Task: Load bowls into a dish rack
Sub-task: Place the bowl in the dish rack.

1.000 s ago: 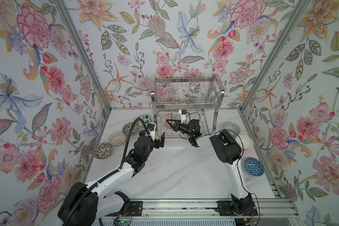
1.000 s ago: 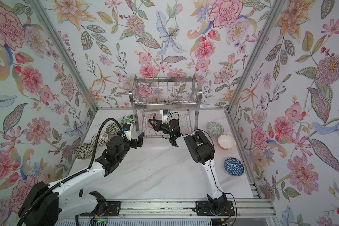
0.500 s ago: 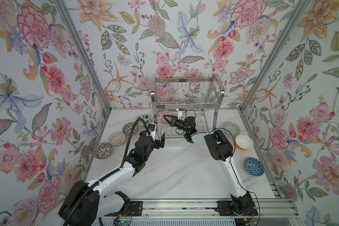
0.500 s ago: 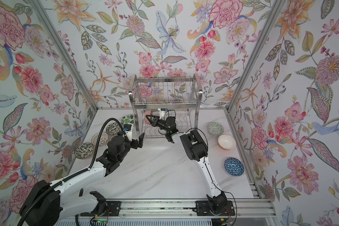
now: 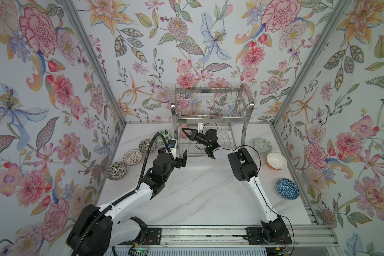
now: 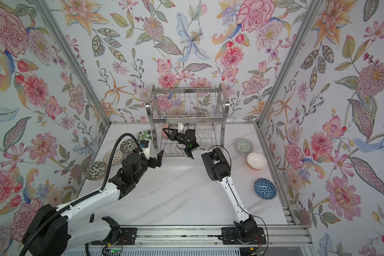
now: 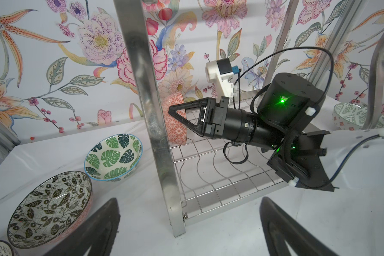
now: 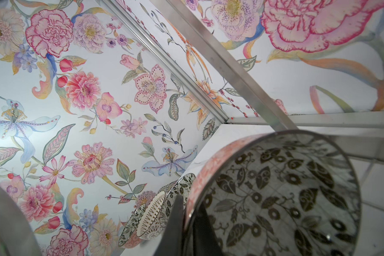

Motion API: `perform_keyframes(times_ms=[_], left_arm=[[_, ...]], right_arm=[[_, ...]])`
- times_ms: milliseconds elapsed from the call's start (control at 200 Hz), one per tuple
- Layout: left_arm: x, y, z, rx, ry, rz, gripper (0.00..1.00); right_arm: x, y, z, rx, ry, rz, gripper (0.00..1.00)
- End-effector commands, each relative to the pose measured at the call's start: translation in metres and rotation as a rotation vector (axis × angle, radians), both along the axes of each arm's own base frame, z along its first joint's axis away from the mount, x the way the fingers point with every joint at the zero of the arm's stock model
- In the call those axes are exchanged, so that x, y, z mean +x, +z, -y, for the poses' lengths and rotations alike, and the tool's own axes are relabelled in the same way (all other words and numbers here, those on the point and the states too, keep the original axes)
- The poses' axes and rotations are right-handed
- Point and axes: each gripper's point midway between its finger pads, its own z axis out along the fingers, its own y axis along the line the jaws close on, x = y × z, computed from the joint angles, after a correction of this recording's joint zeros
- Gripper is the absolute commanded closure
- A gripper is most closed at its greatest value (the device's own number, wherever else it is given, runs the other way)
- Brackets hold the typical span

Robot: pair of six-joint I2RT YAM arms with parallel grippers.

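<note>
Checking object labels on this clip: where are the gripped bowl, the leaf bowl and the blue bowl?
Gripped bowl (image 7: 175,130): left wrist view, on its pink outer wall.
Leaf bowl (image 7: 113,155): left wrist view, on its inside.
Blue bowl (image 5: 287,188): in a top view, on its inside.

The pink-sided bowl (image 7: 175,134) is black-leaved inside, the leaf bowl (image 7: 113,156) green-on-white, the triangle bowl (image 5: 287,188) blue
</note>
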Motion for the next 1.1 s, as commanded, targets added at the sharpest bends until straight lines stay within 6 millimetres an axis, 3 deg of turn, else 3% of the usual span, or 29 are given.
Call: perform_keyframes(times_ms=[0,400,1096], left_arm=[[0.004,0.013,0.002,0.021,0.008,0.03,0.01],[0.007,0.014,0.007,0.009,-0.002,0.023,0.01],[0.007,0.005,0.014,-0.001,-0.01,-0.015,0.01]], right_arm=[[0.007,0.025,0.001,0.04,-0.001,0.054,1.0],[0.024,0.011,0.004,0.012,-0.017,0.012,1.0],[0.026,-0.003,0.024,-0.019,-0.027,-0.018,1.0]])
